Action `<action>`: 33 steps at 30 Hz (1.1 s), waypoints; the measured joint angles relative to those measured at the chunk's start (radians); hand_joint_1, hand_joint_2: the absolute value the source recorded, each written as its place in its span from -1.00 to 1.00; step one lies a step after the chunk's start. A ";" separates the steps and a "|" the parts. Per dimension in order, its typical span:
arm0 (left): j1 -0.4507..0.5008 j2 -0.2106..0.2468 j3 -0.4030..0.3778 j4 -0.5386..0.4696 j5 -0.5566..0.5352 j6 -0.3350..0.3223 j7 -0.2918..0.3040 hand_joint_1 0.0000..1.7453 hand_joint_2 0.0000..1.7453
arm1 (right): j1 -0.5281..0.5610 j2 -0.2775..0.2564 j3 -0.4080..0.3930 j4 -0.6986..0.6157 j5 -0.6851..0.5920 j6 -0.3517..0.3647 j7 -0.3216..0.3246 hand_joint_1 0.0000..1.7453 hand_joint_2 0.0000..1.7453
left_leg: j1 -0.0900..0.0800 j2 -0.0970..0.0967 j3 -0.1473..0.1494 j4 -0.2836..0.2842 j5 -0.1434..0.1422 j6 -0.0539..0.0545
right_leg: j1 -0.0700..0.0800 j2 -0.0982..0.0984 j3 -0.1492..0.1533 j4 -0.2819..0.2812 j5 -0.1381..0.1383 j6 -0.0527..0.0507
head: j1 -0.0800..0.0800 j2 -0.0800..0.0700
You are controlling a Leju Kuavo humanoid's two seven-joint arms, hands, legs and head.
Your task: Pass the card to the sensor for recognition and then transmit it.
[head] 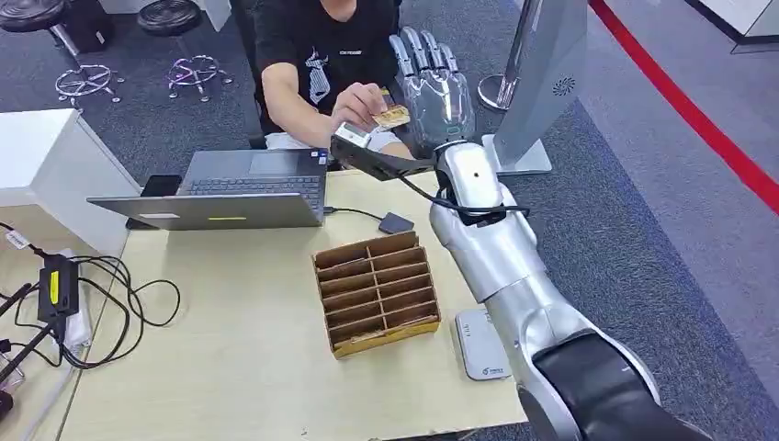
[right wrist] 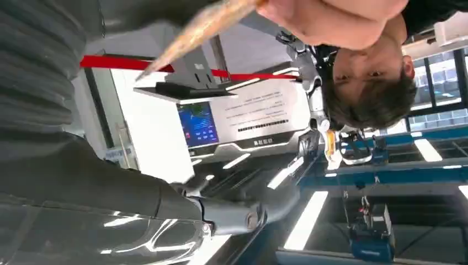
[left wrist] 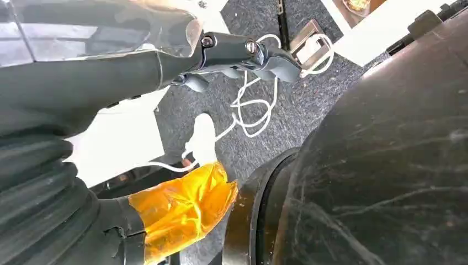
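My right hand [head: 432,84] is raised past the table's far edge, its fingers straight up and spread. The yellowish card [head: 391,117] sits just beside its thumb side, pinched in the hand of a seated person [head: 360,107] in a black shirt. In the right wrist view the card [right wrist: 201,27] sticks out from the person's fingers [right wrist: 331,16], its other end free. The white card sensor [head: 479,345] lies flat on the table by my right forearm. My left hand [left wrist: 165,94] hangs low over dark floor, holding nothing.
A brown cardboard divider box [head: 377,292] stands mid-table. An open laptop [head: 241,188] is at the far edge, a small dark device [head: 396,223] on a cable beside it. Tangled cables [head: 101,303] lie at the left. A grey kiosk stand [head: 544,83] rises at the right.
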 joint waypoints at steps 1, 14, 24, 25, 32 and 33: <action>0.000 0.000 -0.002 0.000 0.000 0.000 0.000 -1.00 1.00 | 0.000 0.002 -0.003 0.005 0.001 -0.004 -0.002 0.98 1.00 | 0.000 0.000 0.000 0.000 0.000 0.000 | 0.000 0.000 0.000 0.000 0.000 0.000 | 0.000 0.000; 0.000 0.001 -0.002 0.000 0.000 0.000 0.002 -1.00 1.00 | 0.021 0.014 -0.011 -0.009 0.018 -0.010 -0.053 0.98 1.00 | 0.000 0.000 0.000 0.000 0.000 0.000 | 0.000 0.000 0.000 0.000 0.000 0.000 | 0.000 0.000; 0.000 0.002 -0.002 0.000 0.000 0.000 0.002 -1.00 1.00 | 0.044 0.017 -0.010 -0.037 0.011 -0.008 -0.063 1.00 1.00 | 0.000 0.000 0.000 0.000 0.000 0.000 | 0.000 0.000 0.000 0.000 0.000 0.000 | 0.000 0.000; 0.000 0.002 -0.002 0.000 0.001 0.000 0.003 -1.00 1.00 | 0.047 0.017 -0.008 -0.044 0.001 -0.006 -0.073 1.00 1.00 | 0.000 0.000 0.000 0.000 0.000 0.000 | 0.000 0.000 0.000 0.000 0.000 0.000 | 0.000 0.000; 0.004 0.002 0.011 0.000 0.019 0.000 0.014 -1.00 1.00 | 0.192 0.009 0.076 -0.290 -0.164 0.027 -0.232 1.00 1.00 | 0.000 0.000 0.000 0.000 0.000 0.000 | 0.000 0.000 -0.001 -0.001 -0.001 0.000 | 0.000 0.000; 0.006 0.002 0.015 0.000 0.025 0.001 0.018 -1.00 1.00 | 0.222 -0.003 0.099 -0.339 -0.168 0.027 -0.228 1.00 1.00 | 0.000 -0.001 0.000 0.000 0.000 0.000 | 0.000 0.000 -0.001 -0.001 -0.001 0.000 | 0.001 0.000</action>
